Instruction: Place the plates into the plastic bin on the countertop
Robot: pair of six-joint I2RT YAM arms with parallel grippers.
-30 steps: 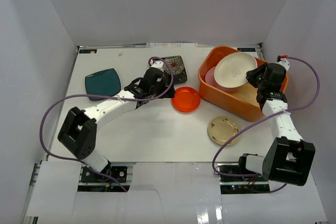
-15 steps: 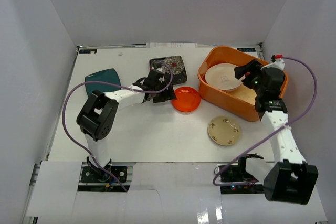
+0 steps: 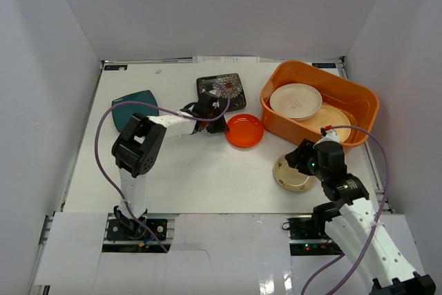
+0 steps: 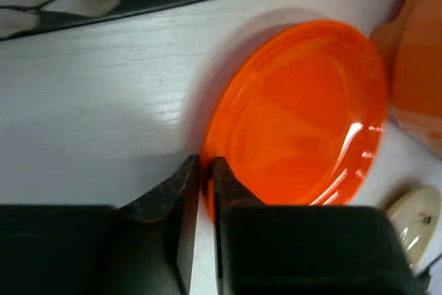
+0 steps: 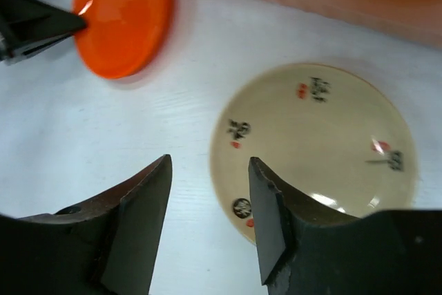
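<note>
Six plates show in the top view. Two lie inside the orange plastic bin (image 3: 277, 79) at the right rear of the white countertop (image 3: 173, 170): a cream plate (image 3: 295, 100) toward the bin's left end and a tan-yellow plate (image 3: 333, 121) partly under it. Four lie on the countertop: a teal square plate (image 3: 135, 105) at left, a black square plate with white flowers (image 3: 221, 91) at mid rear, a red-orange plate (image 3: 245, 130) just left of the bin, and a beige plate with small marks (image 3: 295, 177) in front of the bin. The left gripper (image 4: 206, 164) is low at the red-orange plate's (image 4: 304, 115) left rim, jaws narrowed to a thin slit with the rim pinched between them; the plate lies flat on the countertop. The right gripper (image 5: 208, 164) hangs over the beige plate's (image 5: 318, 150) left edge, jaws spread wide and holding nothing, with one finger over bare countertop and the other over the plate; whether it touches cannot be told.
</note>
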